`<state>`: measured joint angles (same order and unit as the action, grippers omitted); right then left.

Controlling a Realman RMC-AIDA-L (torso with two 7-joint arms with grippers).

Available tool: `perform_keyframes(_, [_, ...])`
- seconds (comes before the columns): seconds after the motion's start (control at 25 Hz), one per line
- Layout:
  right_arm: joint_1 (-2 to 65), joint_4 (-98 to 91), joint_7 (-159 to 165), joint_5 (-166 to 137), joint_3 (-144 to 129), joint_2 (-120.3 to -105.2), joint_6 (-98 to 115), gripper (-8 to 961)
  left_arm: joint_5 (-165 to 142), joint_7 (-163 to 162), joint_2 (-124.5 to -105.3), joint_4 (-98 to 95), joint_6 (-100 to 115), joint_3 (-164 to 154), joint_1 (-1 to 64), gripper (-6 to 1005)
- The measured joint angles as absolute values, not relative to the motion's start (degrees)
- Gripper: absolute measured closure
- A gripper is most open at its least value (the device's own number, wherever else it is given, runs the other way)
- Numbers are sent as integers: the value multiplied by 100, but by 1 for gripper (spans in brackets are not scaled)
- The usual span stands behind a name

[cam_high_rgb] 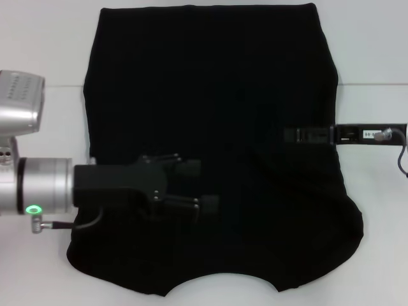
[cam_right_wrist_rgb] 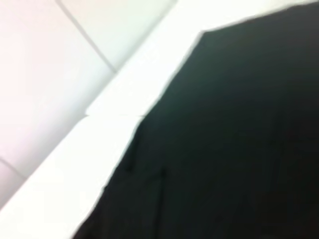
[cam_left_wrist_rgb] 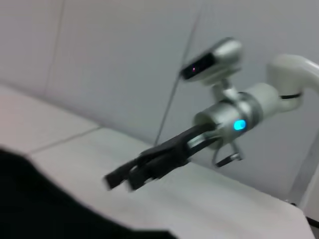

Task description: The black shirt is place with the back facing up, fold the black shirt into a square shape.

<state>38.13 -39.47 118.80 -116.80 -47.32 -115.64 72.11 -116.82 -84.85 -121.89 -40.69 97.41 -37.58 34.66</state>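
The black shirt (cam_high_rgb: 223, 127), soft and matte, lies flat on the smooth white table (cam_high_rgb: 38, 121). The left gripper (cam_high_rgb: 201, 185) hovers over it, fingers apart; the right gripper's spread cannot be told.

- The black shirt (cam_high_rgb: 223, 127): matt, soft cloth.
- Left claw (cam_high_rgb: 191, 185): matt black plastic, on a brushed silver metal wrist.
- Surface (cam_high_rgb: 44, 51): smooth, white, faintly glossy.
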Motion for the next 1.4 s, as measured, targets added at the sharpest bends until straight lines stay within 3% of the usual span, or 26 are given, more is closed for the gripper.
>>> perform_keyframes(0.44, [3688,-3842,10532,-11273,-4775,-11926,7475,98,-12735,-9347,-12100,-5028,9830,-2513,2754,50])
perform_keyframes(0.96, [4022,-3593,10303,-11240,-4803,-11951,7454,97,-14259,-10846,-12050,-5501,9530,-1971,2640,50])
perform_keyframes(1.4, [4043,-3617,10298,-11231,-4755,-11943,7450,97,-14493,-11091,-12131,-5469,9310,-2440,2701,50])
